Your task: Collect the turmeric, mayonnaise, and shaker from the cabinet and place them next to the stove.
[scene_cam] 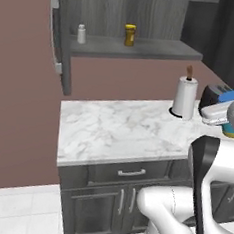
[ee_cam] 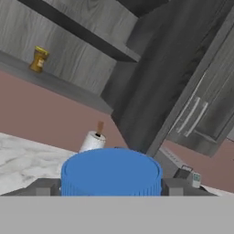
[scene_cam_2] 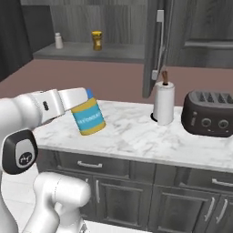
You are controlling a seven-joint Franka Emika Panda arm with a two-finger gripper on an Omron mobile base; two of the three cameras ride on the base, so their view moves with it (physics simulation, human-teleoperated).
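My gripper (scene_cam_2: 87, 98) is shut on the mayonnaise (scene_cam_2: 90, 118), a yellowish jar with a blue band, and holds it tilted above the marble counter. In the hand view its blue lid (ee_cam: 111, 172) sits between the two fingertips (ee_cam: 43, 186). From the left base view the hand (scene_cam: 221, 112) covers most of the jar (scene_cam: 231, 131). The cabinet (scene_cam_2: 157, 45) stands open. On its shelf (scene_cam: 140, 51) stand the yellow-lidded turmeric (scene_cam: 129, 35) (scene_cam_2: 96, 40) (ee_cam: 39, 59) and, further left, the small pale shaker (scene_cam: 81, 34) (scene_cam_2: 58, 40). The stove is out of view.
A paper towel roll (scene_cam_2: 164, 103) stands on the white marble counter (scene_cam: 112, 131) near the wall, with a dark toaster (scene_cam_2: 209, 113) to its right. The open cabinet door's edge hangs just above the roll. Dark drawers and cupboard doors (scene_cam: 129, 173) run below the counter.
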